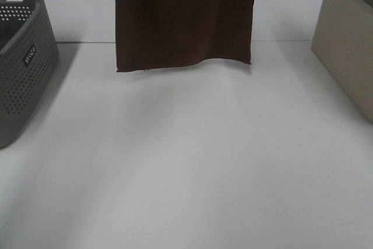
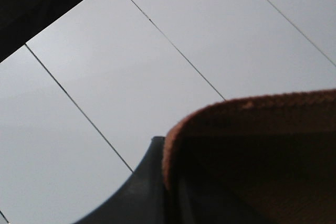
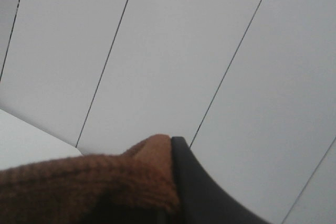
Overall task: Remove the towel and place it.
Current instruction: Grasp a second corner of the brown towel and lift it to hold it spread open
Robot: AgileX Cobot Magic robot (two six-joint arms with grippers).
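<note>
Since each gripper pinches only a thin strip along the top edge of the towel [image 1: 185, 18], the main risk is a slip. If the left gripper [image 2: 167, 182] or the right gripper [image 3: 169, 187] loses its bite in a fast swing, that corner would drop and the cloth would hang from one side. The wrist views show both sets of jaws clamped on the fabric, with the edge bulging past a dark finger.

The lower hem hangs close over the table [image 1: 186, 173], and I cannot tell whether it touches. It could drag and bunch if the arms dip, or catch on the rim of the basket [image 1: 23, 56] if carried that way.

The towel hangs as a flat sheet facing the high camera, between the basket and the box [image 1: 349, 39] and apart from both. Its held edge runs left to right and its drop is vertical, hem down. The top is out of frame, so I cannot tell which of these is the long axis.
</note>
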